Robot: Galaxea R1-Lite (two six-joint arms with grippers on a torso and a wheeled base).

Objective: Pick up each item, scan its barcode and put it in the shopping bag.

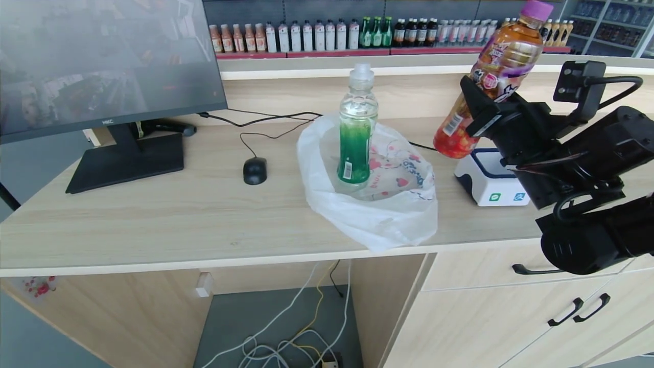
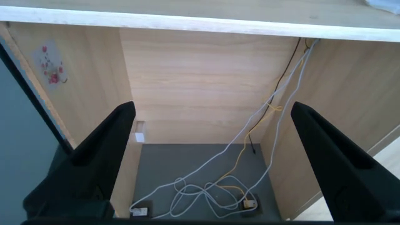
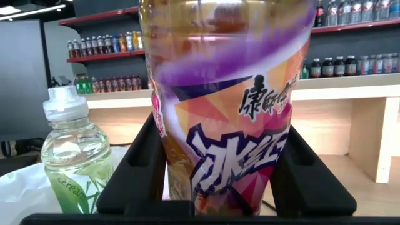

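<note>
A thin white plastic shopping bag [image 1: 378,220] lies open on the light wooden counter [image 1: 168,220]. A clear bottle with a green label and a white cap [image 1: 356,138] stands up straight inside the bag. The green label covers the lower part of that bottle, and the top part is clear. Some pink hearts show inside the bag beside the bottle, but I cannot tell what they are on.

The right gripper [image 1: 483,99] is closed tight around a plastic bottle of orange-brown tea with a purple cap [image 1: 503,56]. Its black fingers [image 3: 140,165] press on both sides of the bottle's middle. The tea bottle is up in the air and leans over, with its cap high and its bottom low. Its bottom hangs just above the small white box scanner with a dark top [image 1: 490,181], which sits on the counter just beside the bag. A barcode shows on the bottle's label.

The left gripper [image 2: 212,112] is down low in front of the gap under the counter. Its two black fingers [image 2: 112,144] are spread wide apart and hold nothing. White and yellow cables [image 2: 212,187] lie on the floor past it.
</note>
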